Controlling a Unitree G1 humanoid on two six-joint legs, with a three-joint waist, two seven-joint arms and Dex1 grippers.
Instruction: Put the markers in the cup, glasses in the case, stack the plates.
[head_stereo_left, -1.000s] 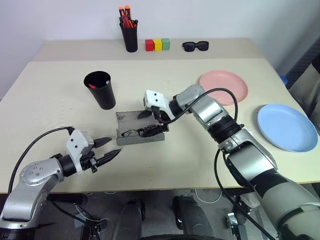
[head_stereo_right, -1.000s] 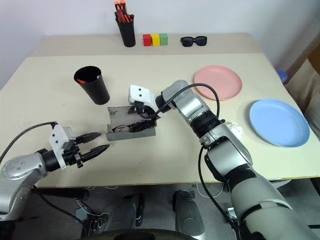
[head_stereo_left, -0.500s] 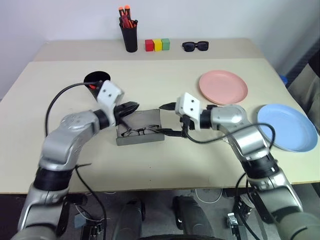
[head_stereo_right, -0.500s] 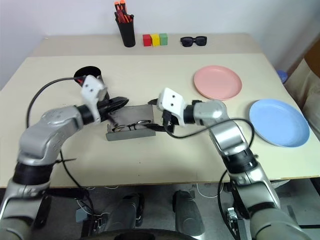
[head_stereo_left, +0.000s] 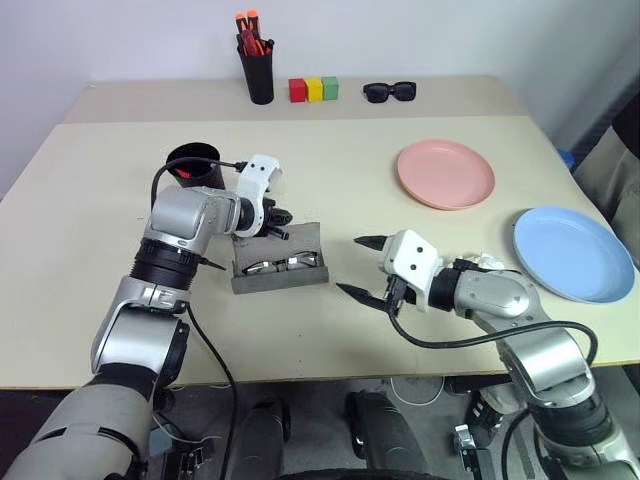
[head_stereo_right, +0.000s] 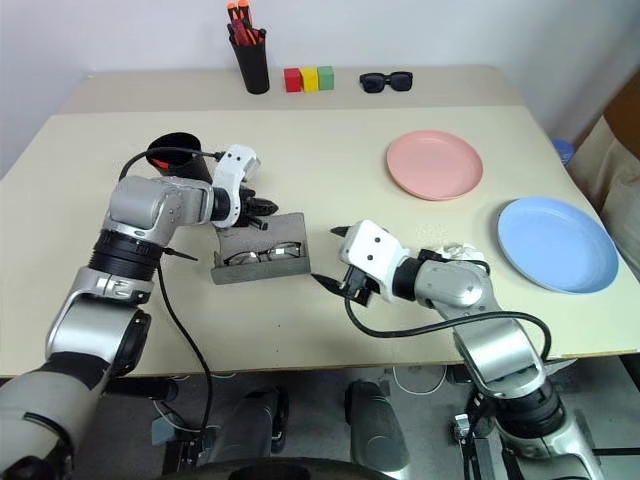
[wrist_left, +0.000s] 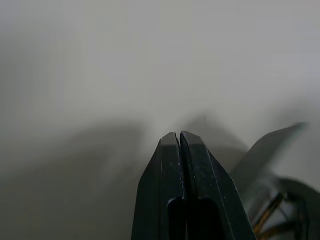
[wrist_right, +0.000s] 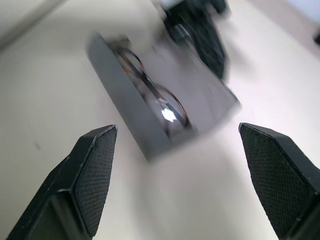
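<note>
Having swung over from the table's near edge, the pinched-shut, empty left gripper (head_stereo_left: 278, 220) now meets the open grey hinged case's (head_stereo_left: 280, 258) lid (wire-frame glasses (head_stereo_left: 284, 265) inside), while the wide-open right gripper (head_stereo_left: 362, 267) has withdrawn—closing seems next.

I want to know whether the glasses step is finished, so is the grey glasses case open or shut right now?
Open. The case lies with its lid folded back and the glasses visible inside. The shut left claw is at the lid's far edge.
</note>
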